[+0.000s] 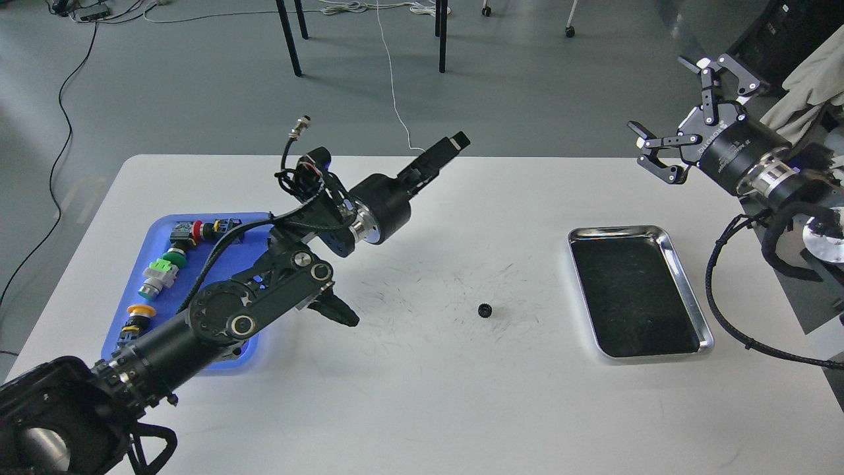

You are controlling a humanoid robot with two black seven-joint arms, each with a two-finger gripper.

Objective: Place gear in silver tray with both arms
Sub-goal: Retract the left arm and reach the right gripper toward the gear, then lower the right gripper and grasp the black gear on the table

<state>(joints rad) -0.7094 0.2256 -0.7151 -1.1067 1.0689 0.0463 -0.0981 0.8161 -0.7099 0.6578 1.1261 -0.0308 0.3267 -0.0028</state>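
Observation:
The gear (485,309) is a small black toothed wheel lying alone on the white table, left of the silver tray (686,290). The tray is shiny, with a dark bottom, and holds nothing. My left gripper (450,145) is raised high over the far middle of the table, pointing up and right, well away from the gear. It is seen side-on and dark, so its fingers cannot be told apart. My right gripper (666,109) is open and empty in the air above the table's far right corner, beyond the tray.
A blue plastic tray (198,274) at the left holds several push-button switches (160,276); my left arm's elbow (264,297) hangs over its right side. Black chair legs (290,36) and a white cable stand on the floor beyond the table.

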